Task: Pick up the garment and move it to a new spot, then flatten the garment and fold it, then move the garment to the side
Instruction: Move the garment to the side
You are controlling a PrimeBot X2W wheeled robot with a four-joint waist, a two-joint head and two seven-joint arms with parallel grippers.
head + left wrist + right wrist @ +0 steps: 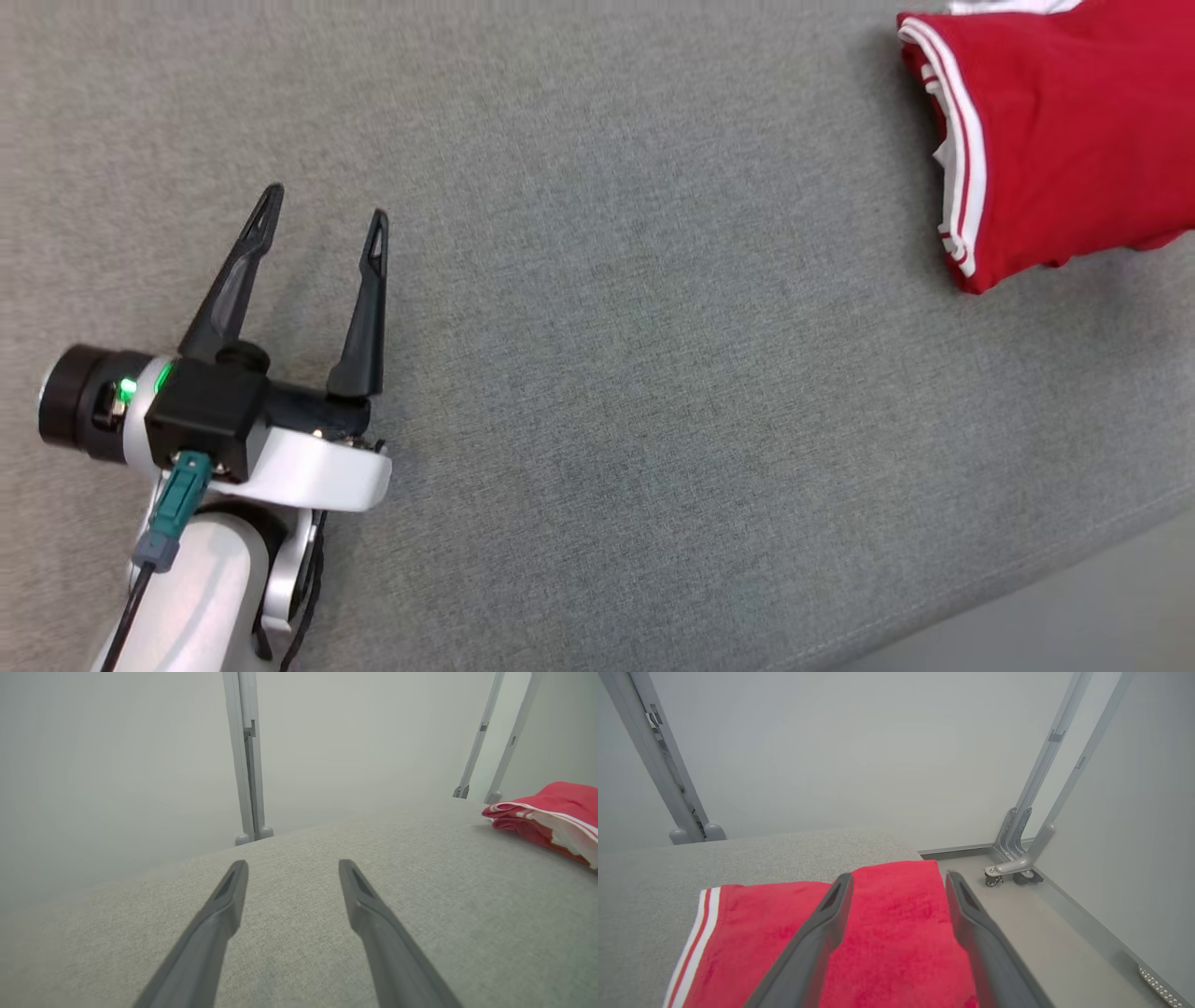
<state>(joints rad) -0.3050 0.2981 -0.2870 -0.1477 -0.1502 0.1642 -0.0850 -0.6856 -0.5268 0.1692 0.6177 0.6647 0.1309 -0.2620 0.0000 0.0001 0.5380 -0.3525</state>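
The garment is red with white stripes, folded into a compact stack at the far right of the grey fabric surface. The left wrist view catches the garment at its right edge. My left gripper hovers open over bare fabric at the lower left, far from the garment, nothing between its fingers; the same left gripper points across the surface. My right gripper stands open just above the garment, fingers spread over the red cloth without pinching it.
The grey surface's front edge runs diagonally at the lower right, with pale floor beyond it. Grey frame posts stand behind the surface, and a wheeled post base sits on the floor past the garment.
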